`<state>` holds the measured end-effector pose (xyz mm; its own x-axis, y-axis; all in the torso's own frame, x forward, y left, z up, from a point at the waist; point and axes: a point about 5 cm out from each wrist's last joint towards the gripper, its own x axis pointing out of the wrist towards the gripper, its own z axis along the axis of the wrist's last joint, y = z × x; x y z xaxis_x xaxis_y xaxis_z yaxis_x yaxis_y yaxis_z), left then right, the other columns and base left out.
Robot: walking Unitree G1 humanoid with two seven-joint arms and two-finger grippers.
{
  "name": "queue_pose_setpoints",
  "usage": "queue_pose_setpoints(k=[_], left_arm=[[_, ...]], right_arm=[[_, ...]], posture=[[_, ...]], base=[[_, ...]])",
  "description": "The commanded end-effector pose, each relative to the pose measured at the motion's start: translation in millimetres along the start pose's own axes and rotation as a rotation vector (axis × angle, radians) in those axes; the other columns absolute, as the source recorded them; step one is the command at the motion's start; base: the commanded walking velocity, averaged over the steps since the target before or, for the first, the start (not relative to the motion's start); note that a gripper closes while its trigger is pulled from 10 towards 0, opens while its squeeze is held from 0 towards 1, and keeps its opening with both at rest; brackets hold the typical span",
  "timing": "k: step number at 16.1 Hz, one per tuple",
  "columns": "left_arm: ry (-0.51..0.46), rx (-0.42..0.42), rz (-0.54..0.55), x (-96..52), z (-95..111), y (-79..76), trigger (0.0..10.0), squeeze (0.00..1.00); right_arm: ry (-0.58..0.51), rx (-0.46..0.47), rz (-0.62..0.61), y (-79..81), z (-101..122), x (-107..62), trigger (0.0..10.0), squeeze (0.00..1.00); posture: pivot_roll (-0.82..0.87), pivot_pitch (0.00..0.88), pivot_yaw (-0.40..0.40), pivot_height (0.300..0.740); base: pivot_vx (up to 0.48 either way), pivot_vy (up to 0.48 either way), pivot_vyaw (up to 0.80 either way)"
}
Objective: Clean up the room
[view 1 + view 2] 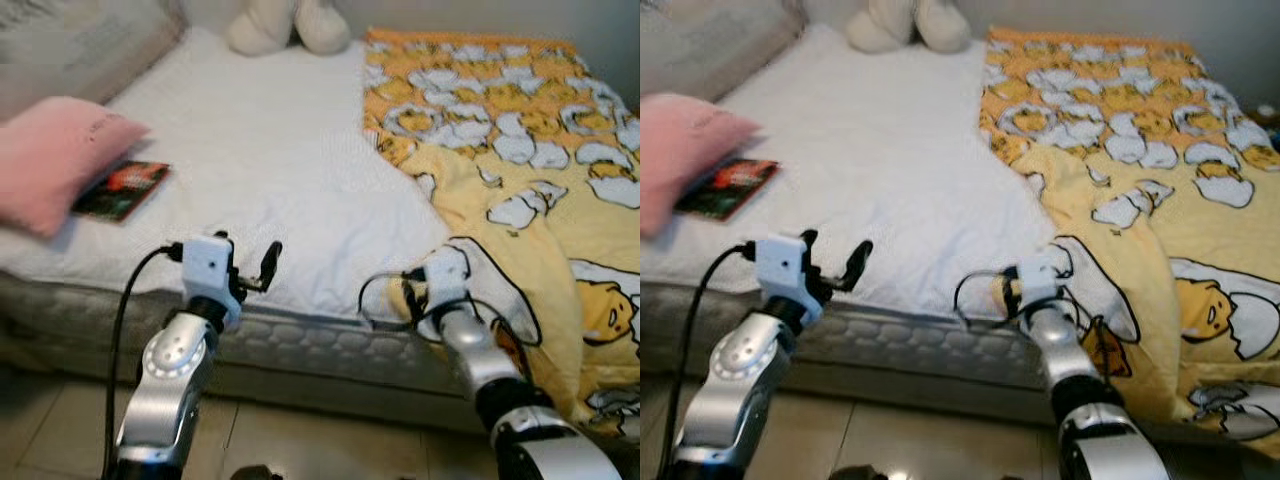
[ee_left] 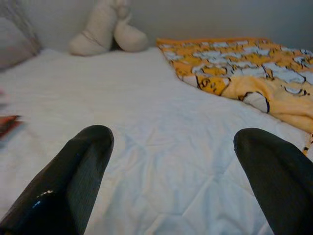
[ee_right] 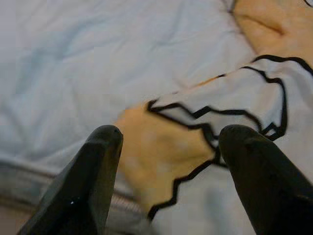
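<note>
Head views: the robot is facing a bed whose white sheet is lying bare on the left, while a yellow blanket (printed with white egg shapes outlined in black) is covering the right side and hanging over the near edge. The left gripper is hovering just above the near edge of the mattress, its two black fingers standing wide apart over the sheet and holding nothing. The right gripper is sitting at the near right, at the blanket's near left corner; in the right wrist view its fingers are spread open, with that corner of the blanket lying between them, and contact cannot be judged. A pink pillow is resting at the left edge of the bed, and a dark book with a red cover picture is lying just beside it, partly tucked under it. A cream plush toy is leaning at the far end of the bed, beside the blanket's far left corner. A grey cushion is lying at the far left.
</note>
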<state>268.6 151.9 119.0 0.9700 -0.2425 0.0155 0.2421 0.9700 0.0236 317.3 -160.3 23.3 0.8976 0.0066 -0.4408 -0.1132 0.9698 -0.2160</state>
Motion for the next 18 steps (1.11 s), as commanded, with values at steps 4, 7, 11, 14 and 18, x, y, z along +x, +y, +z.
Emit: queue_pose_setpoints(k=[4,7,11,14,18], left_arm=[[0.014,0.014,-0.022,-9.6,7.5,3.8,10.0,0.00],[-0.009,0.047,-0.014,-6.0,13.8,5.6,10.0,0.00],[-0.025,0.029,-0.029,2.3,11.8,-5.5,10.0,0.00],[-0.025,-0.055,-0.126,7.7,5.8,-29.0,10.0,0.00],[0.004,0.059,-0.147,24.2,4.7,-31.3,10.0,0.00]], right_arm=[[-0.001,-0.084,-0.030,6.9,2.0,3.9,10.0,0.00],[-0.363,0.247,-0.174,-17.8,45.0,-7.2,10.0,0.00],[-0.576,0.169,-0.210,-20.9,52.5,-63.1,10.0,0.00],[-0.617,0.110,-0.139,-20.8,46.2,-81.2,10.0,0.00],[-0.535,0.132,-0.139,-24.4,44.1,-71.2,10.0,0.00]], posture=[[0.13,0.076,0.053,0.715],[0.12,0.046,0.028,0.715],[0.05,0.000,-0.013,0.715],[0.00,0.000,-0.017,0.715],[-0.02,0.000,0.001,0.715]], base=[[0.000,0.000,0.00],[0.000,0.000,0.00],[0.000,0.000,0.00],[0.000,0.160,-0.68],[0.000,0.235,-0.32]])
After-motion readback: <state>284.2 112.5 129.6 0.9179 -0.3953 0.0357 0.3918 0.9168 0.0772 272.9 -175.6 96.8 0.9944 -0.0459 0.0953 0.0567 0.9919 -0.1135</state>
